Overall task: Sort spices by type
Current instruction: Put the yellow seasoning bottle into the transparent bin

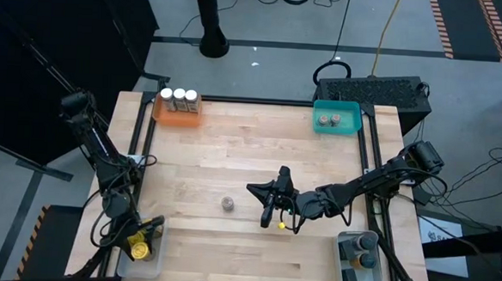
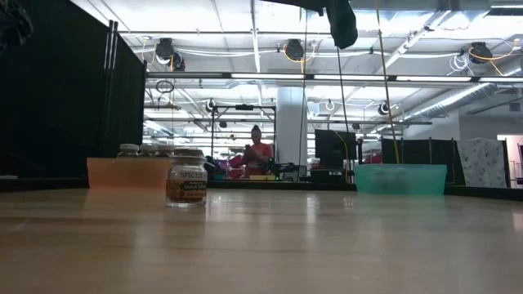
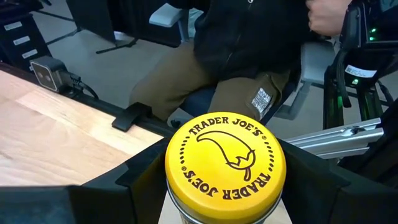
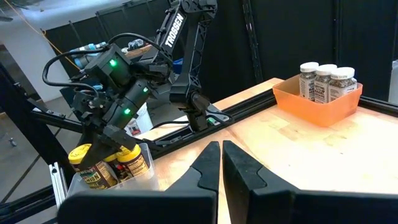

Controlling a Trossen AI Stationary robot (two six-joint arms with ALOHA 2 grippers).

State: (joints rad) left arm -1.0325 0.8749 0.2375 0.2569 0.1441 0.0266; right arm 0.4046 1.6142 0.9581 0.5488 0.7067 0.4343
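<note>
Yellow-lidded jar [image 3: 225, 163] sits between the left gripper's [image 1: 139, 248] parted fingers over the clear tray [image 4: 147, 175], gripped around its body; well beside that tray, mid-table, the right gripper [image 1: 269, 212] hangs pinched shut and empty near a lone brownish jar [image 1: 228, 204]

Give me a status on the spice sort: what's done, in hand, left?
Mostly done. Three white-lidded jars sit in the orange tray, two grey-lidded ones in the teal tray, dark ones in the clear tray at the near right. In hand: the left gripper holds a yellow-lidded jar at the near-left tray. Left: one jar mid-table, beside the shut, empty right gripper.
</note>
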